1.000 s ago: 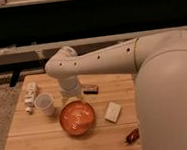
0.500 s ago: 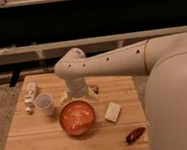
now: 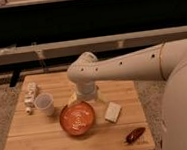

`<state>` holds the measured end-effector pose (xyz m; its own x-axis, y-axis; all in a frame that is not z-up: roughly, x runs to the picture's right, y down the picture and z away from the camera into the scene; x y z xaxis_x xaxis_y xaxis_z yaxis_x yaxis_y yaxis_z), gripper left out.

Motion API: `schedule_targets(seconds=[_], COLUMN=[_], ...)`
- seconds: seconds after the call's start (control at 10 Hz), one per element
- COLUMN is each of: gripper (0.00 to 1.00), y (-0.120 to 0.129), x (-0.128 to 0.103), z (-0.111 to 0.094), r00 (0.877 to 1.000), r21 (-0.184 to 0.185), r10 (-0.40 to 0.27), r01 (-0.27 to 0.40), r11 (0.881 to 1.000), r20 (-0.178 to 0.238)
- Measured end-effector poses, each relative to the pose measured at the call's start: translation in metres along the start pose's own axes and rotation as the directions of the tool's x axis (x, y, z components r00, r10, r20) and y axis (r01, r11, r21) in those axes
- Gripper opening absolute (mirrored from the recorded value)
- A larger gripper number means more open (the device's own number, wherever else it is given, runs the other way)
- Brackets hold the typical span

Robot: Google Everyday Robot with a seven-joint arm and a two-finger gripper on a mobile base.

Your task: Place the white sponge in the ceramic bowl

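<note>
On the right of the bench [image 3: 28, 136], just beside the ceramic bowl [image 3: 77, 118], the white sponge [image 3: 112, 111] lies flat on the wood and apart from the rim. It has not moved in the last second, and the bowl holds nothing. What has changed is the arm: its wrist has swung steadily rightward along the far side of the bowl. The gripper [image 3: 87, 94] now hangs just behind the bowl's far rim, nearer the sponge than it was but not yet over it. The gripper is fully open; it holds nothing visible.

I judge this to be the approach, with the grasp still ahead.

The sponge's long axis runs mostly near to far, its far end leaning a little right. Its short sides face the near and far edges of the bench.
</note>
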<state>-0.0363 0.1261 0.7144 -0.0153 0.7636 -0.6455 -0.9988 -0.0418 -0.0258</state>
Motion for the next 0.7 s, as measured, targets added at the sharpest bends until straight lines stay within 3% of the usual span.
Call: schedule_targets(seconds=[0.2, 0.5, 0.7], gripper=[1.0, 1.0, 1.0], y=[-0.012, -0.05, -0.051], x=[0.004, 0.017, 0.017], z=[0.008, 0.012, 0.015], r00=[1.0, 0.999, 0.999], r21=[-0.017, -0.02, -0.027], r10=[0.029, 0.041, 0.041], r01=[-0.029, -0.041, -0.04], r11=[0.999, 0.999, 0.999], r20=[0.002, 0.004, 0.006])
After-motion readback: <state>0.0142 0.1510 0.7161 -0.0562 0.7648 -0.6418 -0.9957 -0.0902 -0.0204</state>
